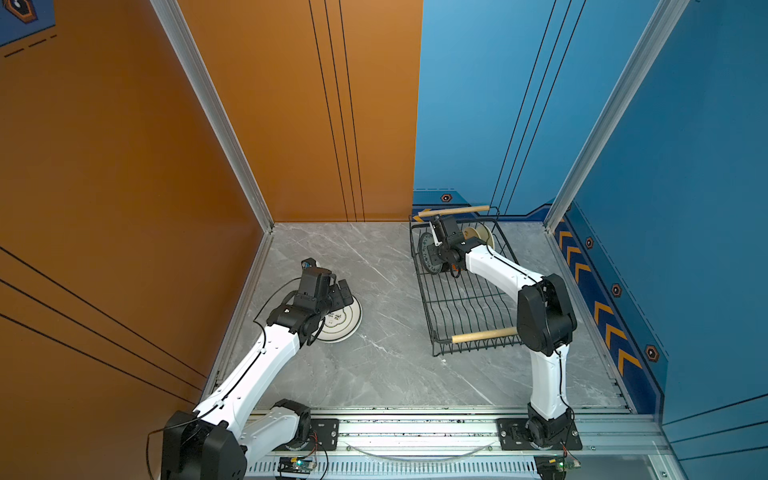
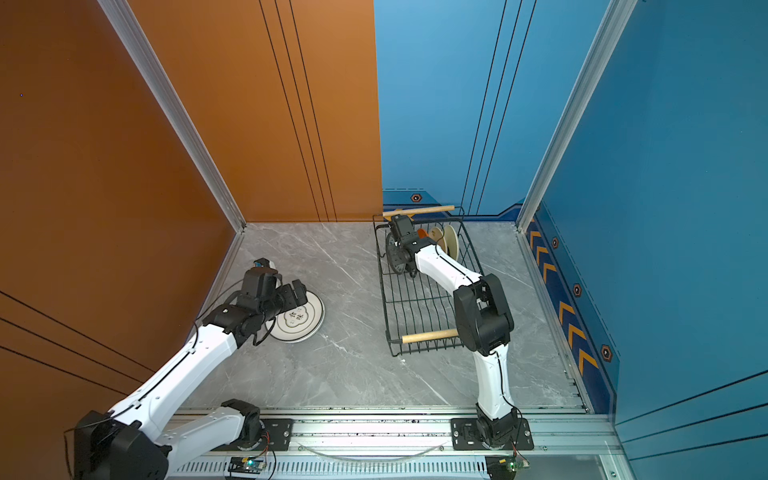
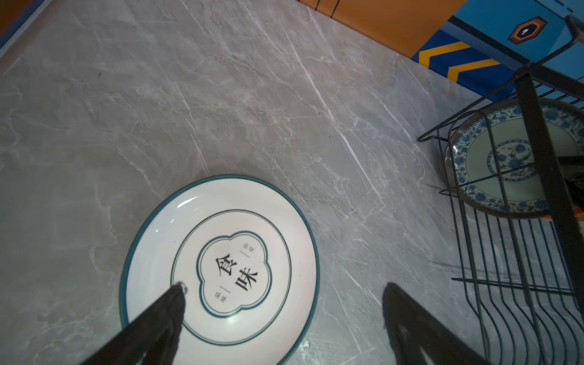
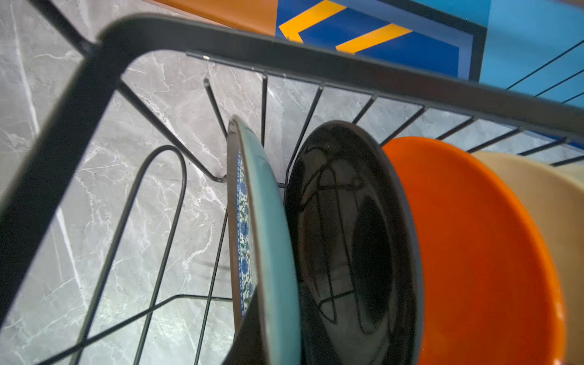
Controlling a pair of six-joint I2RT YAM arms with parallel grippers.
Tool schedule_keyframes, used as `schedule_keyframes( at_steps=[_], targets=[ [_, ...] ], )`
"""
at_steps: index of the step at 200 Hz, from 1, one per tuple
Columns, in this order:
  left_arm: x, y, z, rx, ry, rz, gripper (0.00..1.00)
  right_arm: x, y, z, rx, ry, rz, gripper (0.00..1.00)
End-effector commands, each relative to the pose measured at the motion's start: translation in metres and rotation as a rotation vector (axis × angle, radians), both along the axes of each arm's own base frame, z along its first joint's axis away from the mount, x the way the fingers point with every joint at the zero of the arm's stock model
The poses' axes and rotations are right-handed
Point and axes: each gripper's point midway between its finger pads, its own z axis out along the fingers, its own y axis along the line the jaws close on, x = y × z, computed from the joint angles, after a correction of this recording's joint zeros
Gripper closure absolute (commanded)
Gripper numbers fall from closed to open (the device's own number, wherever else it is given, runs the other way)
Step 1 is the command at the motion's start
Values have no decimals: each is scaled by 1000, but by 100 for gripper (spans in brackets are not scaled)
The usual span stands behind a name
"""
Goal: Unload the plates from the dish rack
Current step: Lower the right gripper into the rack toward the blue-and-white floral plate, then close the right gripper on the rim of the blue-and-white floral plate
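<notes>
The dish rack (image 1: 465, 303) (image 2: 415, 307), black wire with wooden handles, stands at the back right. Upright at its far end are a teal-patterned plate (image 1: 426, 249) (image 4: 268, 221), a black plate (image 4: 347, 221), an orange plate (image 4: 474, 237) and a cream plate (image 4: 556, 196) (image 1: 482, 237). My right gripper (image 4: 268, 341) (image 1: 435, 245) reaches down into the rack and is shut on the teal-patterned plate's rim. A white plate (image 1: 347, 322) (image 3: 221, 268) with a dark rim and printed characters lies flat on the table at the left. My left gripper (image 3: 284, 289) (image 1: 338, 293) hangs open just above it, holding nothing.
The table (image 1: 395, 365) is grey marble. An orange wall (image 1: 124, 208) bounds it on the left and blue walls (image 1: 685, 208) at the back right and right. A metal rail (image 1: 415, 428) with both arm bases runs along the front. The rack's near slots hold nothing.
</notes>
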Motion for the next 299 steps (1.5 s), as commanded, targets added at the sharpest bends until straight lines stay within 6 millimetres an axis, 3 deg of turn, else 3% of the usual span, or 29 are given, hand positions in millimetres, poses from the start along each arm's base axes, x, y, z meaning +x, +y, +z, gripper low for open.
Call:
schedule_keyframes(
  at_steps=[1, 51, 122, 144, 181, 198, 224, 265, 299],
  targets=[
    [7, -1, 9, 32, -31, -8, 2, -10, -3, 30, -15, -53, 8, 85],
    [16, -10, 10, 16, -31, -33, 2, -22, -11, 65, 3, -122, -3, 88],
    [16, -21, 5, 16, -18, -78, 2, -19, -11, 32, 7, -41, -6, 88],
    [16, -21, 5, 18, -18, -78, 2, -20, -12, 30, 8, -32, -15, 87],
    [17, -20, 7, 24, -23, -74, 2, -28, -22, 33, 10, -5, -46, 72],
    [18, -20, 7, 23, -23, -75, 2, -36, -30, 35, 13, 0, -69, 60],
    [18, -20, 4, 29, -16, -74, 2, -53, -45, 32, 50, 39, -113, 57],
    [17, -21, -2, 31, 5, -84, 2, -82, -63, 10, 142, 177, -156, 56],
    [18, -22, 2, 25, -7, -87, 2, -99, -60, -2, 273, 268, -141, 57]
  ],
)
